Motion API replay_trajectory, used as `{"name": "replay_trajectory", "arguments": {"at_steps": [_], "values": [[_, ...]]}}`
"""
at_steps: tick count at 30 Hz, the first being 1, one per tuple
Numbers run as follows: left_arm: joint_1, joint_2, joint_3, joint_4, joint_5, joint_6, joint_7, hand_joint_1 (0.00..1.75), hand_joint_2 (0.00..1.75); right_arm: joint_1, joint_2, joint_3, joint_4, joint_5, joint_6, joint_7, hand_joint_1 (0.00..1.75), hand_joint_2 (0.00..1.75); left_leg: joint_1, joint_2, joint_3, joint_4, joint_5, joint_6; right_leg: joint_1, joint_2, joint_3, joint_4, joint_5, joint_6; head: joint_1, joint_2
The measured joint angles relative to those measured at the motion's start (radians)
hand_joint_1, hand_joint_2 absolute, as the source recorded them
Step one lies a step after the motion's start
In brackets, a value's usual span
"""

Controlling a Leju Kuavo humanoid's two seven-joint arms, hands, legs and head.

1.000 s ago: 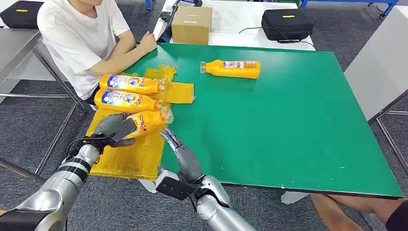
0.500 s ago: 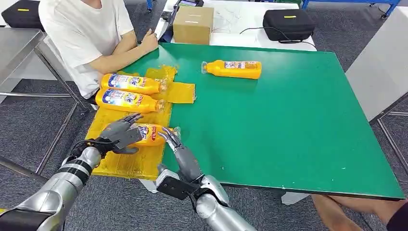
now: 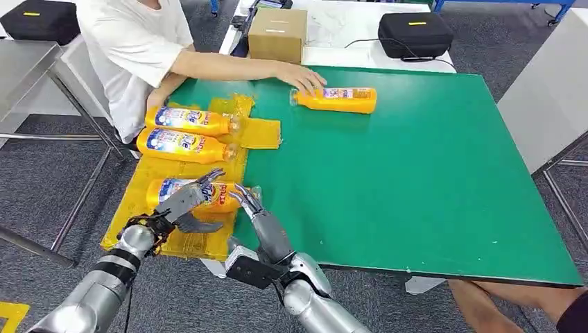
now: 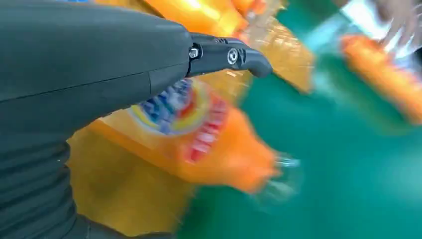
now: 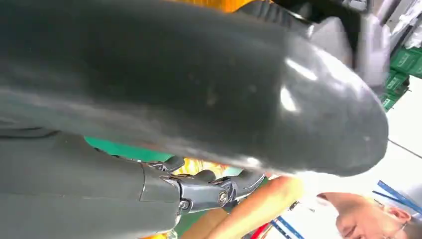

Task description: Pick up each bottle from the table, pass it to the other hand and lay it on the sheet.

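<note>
Three bottles on the yellow sheet, a fourth out on the green table.

Nearest, the left hand (image 3: 186, 207) hovers with fingers spread over the closest bottle (image 3: 182, 191), gripping nothing; the right hand (image 3: 258, 220) beside it is likewise spread and empty. Two more bottles (image 3: 186, 121) (image 3: 182, 144) lie farther up the sheet (image 3: 173, 239). Beyond, a person's hand (image 3: 299, 73) touches the far bottle (image 3: 338, 100); a cardboard box (image 3: 277, 35) stands behind. The left wrist view is blurred.

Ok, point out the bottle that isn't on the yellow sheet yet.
The bottle lying alone on the green table, under a person's hand; the other three lie on the sheet.
</note>
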Motion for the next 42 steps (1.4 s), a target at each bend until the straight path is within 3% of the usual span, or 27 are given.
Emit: {"name": "replay_trajectory", "arguments": {"at_steps": [7, 16, 17, 20, 22, 30, 35, 42], "values": [[0.052, -0.032, 0.043, -0.108, 0.038, -0.019, 0.013, 0.0, 1.75, 0.001, 0.0, 0.0, 0.001, 0.001, -0.002, 0.0, 0.0, 0.0, 0.0, 0.0, -0.003, 0.0, 0.0, 0.0, 0.0, 0.0, -0.004, 0.0, 0.0, 0.0, 0.0, 0.0], [0.105, -0.132, 0.187, -0.316, 0.398, -0.035, 0.009, 0.0, 1.75, 0.007, 0.0, 0.0, 0.001, 0.031, -0.011, 0.026, 0.0, 0.0, 0.0, 0.0, -0.006, 0.0, 0.0, 0.0, 0.0, 0.0, -0.005, 0.0, 0.0, 0.0, 0.0, 0.0], [0.112, -0.145, 0.2, -0.346, 0.425, -0.037, 0.009, 0.0, 1.75, 0.007, -0.002, 0.0, 0.001, 0.054, -0.027, 0.043, 0.0, 1.75, 0.0, 0.0, -0.006, 0.0, 0.0, 0.0, 0.0, 0.0, -0.005, 0.0, 0.0, 0.0, 0.0, 0.0], [0.141, -0.165, 0.224, -0.431, 0.485, -0.051, 0.009, 0.0, 1.75, 0.015, -0.02, 0.0, -0.01, 0.162, -0.112, 0.11, 0.0, 1.75, 0.0, 0.0, -0.006, 0.0, 0.0, 0.0, 0.0, 0.0, -0.004, 0.0, 0.0, 0.0, 0.0, 0.0], [0.186, -0.179, 0.244, -0.514, 0.538, -0.05, 0.022, 0.0, 1.75, 0.035, -0.067, -0.002, -0.063, 0.319, -0.174, 0.218, 0.0, 1.75, 0.0, 0.0, -0.006, 0.0, 0.0, 0.0, 0.0, 0.0, -0.004, -0.001, 0.0, 0.0, 0.0, 0.0], [0.306, -0.224, 0.326, -0.689, 0.624, 0.006, 0.053, 0.0, 1.75, 0.138, -0.227, -0.087, -0.271, 0.684, -0.229, 0.451, 0.0, 1.75, 0.0, -0.001, -0.007, 0.0, -0.001, 0.0, 0.0, 0.0, -0.005, -0.002, 0.0, 0.0, 0.0, 0.0], [0.345, -0.248, 0.369, -0.741, 0.644, 0.035, 0.065, 0.0, 1.75, 0.167, -0.303, -0.19, -0.347, 0.771, -0.224, 0.497, 0.0, 1.75, 0.0, -0.001, -0.007, 0.0, -0.001, 0.001, 0.0, 0.0, -0.005, -0.002, 0.0, 0.0, 0.0, 0.0], [0.382, -0.263, 0.374, -0.785, 0.614, 0.04, 0.062, 0.0, 1.75, 0.169, -0.328, -0.247, -0.356, 0.808, -0.148, 0.551, 0.0, 1.75, 0.0, -0.001, -0.007, 0.0, -0.001, 0.001, 0.0, 0.0, -0.005, -0.002, 0.0, 0.001, 0.0, 0.0]]}}
